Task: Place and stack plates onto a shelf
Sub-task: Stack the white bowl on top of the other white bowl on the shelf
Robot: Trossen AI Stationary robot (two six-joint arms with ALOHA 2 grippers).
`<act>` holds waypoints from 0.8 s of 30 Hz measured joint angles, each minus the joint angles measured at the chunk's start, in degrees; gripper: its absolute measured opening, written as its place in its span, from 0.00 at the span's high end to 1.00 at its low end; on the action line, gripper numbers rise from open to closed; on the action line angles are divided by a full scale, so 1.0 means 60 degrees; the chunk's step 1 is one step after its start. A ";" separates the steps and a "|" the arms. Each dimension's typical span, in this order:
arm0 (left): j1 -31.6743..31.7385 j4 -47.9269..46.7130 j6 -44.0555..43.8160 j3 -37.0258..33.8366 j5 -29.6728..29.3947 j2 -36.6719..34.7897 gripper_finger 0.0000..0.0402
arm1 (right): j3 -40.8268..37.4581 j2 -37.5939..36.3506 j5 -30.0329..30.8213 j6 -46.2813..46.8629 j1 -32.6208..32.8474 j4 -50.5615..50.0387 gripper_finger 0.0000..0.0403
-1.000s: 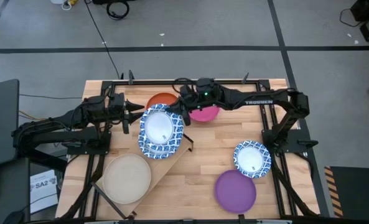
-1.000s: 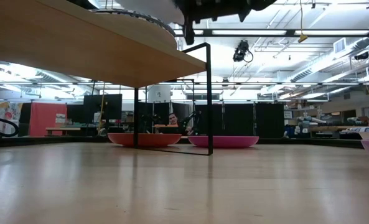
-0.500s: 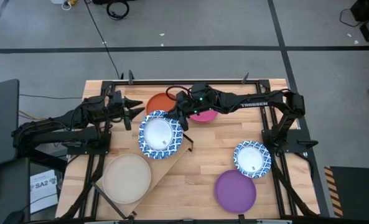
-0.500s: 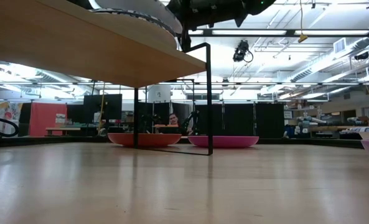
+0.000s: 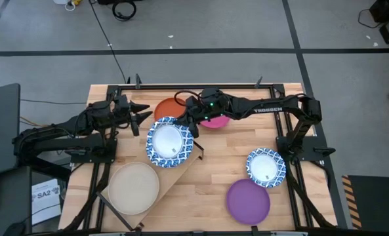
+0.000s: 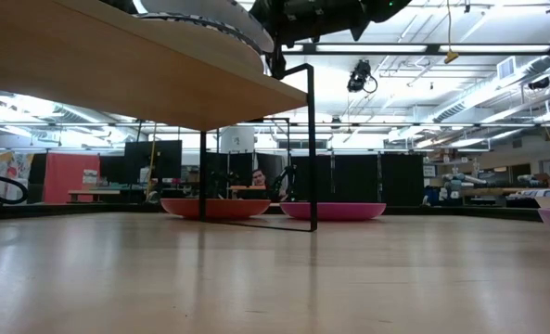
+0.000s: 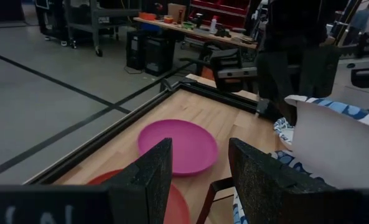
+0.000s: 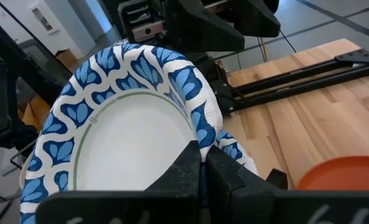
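Observation:
The shelf stands slantwise at the table's middle left. A beige plate lies on its near end. A stack of blue-and-white plates lies on its far end. My right gripper is shut on the top plate at the stack's far right side. My left gripper is open and empty just left of the stack, and its fingers frame the magenta plate. An orange plate and the magenta plate lie on the table beyond the shelf. My right gripper pinches the top plate's rim between its two fingers, at the plate's far right edge. The fingers come slanting down from the table's far right. The plate lies over the stack, tilted, its held edge a little above the rim of the plate beneath.
Another blue-and-white plate and a purple plate lie on the table at the near right. The shelf's thin black legs stand on the table top. A black frame runs along the table's edges.
My right gripper has gone down and toward the table's near edge with the blue-and-white plate. The plate, which was offset toward the far side of the stack, now lies squarely over it. In the last half second nothing moved.

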 joint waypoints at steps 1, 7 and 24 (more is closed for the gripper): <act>0.0000 0.0000 0.0000 0.0000 0.0000 0.0000 0.59 | 0.0000 0.0000 0.0000 0.0000 0.0000 0.0004 0.96; 0.0000 -0.0003 0.0000 0.0000 -0.0528 0.0000 0.59 | 0.0000 0.0000 0.0000 0.0000 0.0000 0.0000 0.96; 0.0000 -0.0003 0.0623 0.0000 -0.2171 0.0000 0.59 | 0.0000 0.0000 0.0000 0.0000 0.0000 0.0000 0.95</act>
